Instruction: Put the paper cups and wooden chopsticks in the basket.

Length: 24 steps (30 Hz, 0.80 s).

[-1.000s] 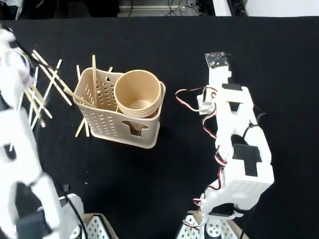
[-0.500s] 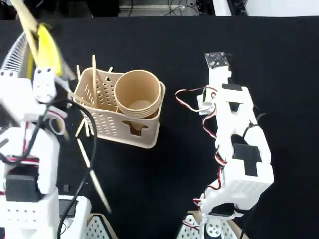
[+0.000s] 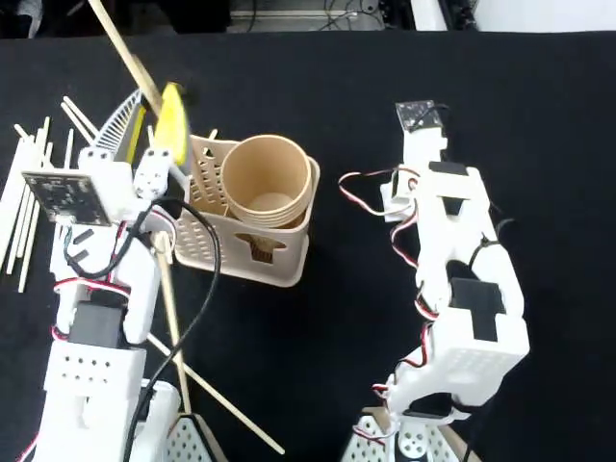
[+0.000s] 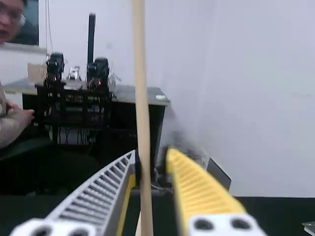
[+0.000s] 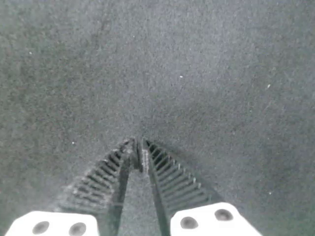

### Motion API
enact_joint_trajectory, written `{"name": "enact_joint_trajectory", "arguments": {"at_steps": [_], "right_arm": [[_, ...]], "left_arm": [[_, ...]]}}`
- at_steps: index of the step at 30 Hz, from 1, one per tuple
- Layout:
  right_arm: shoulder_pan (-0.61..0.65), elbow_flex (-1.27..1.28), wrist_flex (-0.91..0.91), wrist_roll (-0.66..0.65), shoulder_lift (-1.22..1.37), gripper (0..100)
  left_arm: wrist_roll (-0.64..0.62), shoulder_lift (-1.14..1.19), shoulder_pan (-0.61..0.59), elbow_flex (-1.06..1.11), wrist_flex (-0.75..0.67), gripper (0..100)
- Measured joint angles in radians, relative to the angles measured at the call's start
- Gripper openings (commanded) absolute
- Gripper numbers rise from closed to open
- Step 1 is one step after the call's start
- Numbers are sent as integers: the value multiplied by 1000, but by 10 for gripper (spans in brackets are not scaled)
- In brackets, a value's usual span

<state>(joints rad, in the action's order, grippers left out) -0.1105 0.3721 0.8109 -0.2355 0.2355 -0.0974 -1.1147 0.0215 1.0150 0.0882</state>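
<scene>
The left arm's fingers (image 4: pixel 192 182), one white and ribbed, one yellow, are opening around a long pale wooden chopstick (image 4: pixel 140 73) running straight up between them, near the rim of the beige perforated plastic basket (image 3: pixel 231 252) holding stacked tan paper cups (image 3: pixel 265 178). The right arm's fingers (image 5: pixel 167 177) meet at the tips, empty, over the black counter (image 5: pixel 206 64).

paper cups (image 3: pixel 268 183) in basket (image 3: pixel 226 245), loose chopsticks (image 3: pixel 26 202) well to its left

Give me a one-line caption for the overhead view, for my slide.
Left gripper opens around a wooden chopstick at the edge of the basket, which already contains stacked paper cups.
</scene>
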Motion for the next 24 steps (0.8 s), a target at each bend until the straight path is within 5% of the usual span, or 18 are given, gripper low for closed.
{"name": "enact_joint_trajectory", "arguments": {"at_steps": [6,13,18,24], "right_arm": [[0,0,0,0,0,12],[0,0,0,0,0,12],[0,0,0,0,0,12],[0,0,0,0,0,12]], "left_arm": [[-153,-5,-57,-61,216,241],[-180,-6,-160,-292,571,242],[-178,11,-368,-463,850,243],[-31,210,-601,-523,922,243]]}}
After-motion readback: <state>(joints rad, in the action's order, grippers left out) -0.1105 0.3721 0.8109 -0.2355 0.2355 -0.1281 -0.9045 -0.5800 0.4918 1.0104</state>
